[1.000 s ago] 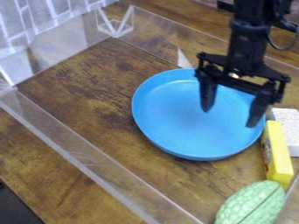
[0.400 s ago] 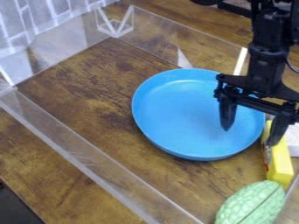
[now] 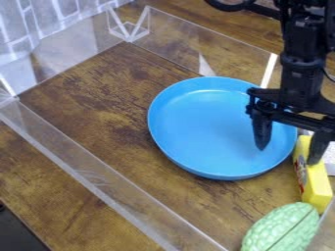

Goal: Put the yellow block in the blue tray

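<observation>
The yellow block (image 3: pixel 314 186) lies on the wooden table just off the right rim of the blue tray (image 3: pixel 197 123), its long side running toward the camera. My gripper (image 3: pixel 292 154) points straight down and is open. Its left finger hangs over the tray's right inner edge. Its right finger is past the far end of the yellow block and hides part of that end. Nothing is held between the fingers. The tray is a large round blue dish with nothing in it.
A green ribbed rounded object (image 3: pixel 281 230) sits at the bottom right, close to the block's near end. A sliver of a white-grey block (image 3: pixel 330 154) shows at the right edge. Clear plastic walls (image 3: pixel 78 167) fence the wooden table.
The open gripper has shifted right and sunk lower, from above the tray's right half to its right rim by the yellow block. The block has shifted slightly; the tray has not moved.
</observation>
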`<action>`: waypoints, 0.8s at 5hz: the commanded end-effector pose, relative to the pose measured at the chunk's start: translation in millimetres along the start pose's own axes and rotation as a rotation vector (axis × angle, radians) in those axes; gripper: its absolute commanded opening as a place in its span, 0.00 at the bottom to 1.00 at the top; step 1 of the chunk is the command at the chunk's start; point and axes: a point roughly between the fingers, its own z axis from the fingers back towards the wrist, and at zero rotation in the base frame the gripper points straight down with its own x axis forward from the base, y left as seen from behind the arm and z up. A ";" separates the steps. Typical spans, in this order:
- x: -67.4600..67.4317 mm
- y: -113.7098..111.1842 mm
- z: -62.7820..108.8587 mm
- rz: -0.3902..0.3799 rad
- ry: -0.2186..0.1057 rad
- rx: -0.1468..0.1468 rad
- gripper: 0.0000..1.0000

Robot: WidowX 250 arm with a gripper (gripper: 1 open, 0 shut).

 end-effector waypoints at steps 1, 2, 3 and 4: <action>5.8 10.3 3.9 0.009 -0.033 -0.015 1.00; 8.6 13.5 -2.1 0.009 -0.038 -0.022 1.00; 10.2 16.6 -7.7 0.008 -0.038 -0.028 1.00; 11.1 18.9 -12.8 0.007 -0.037 -0.033 1.00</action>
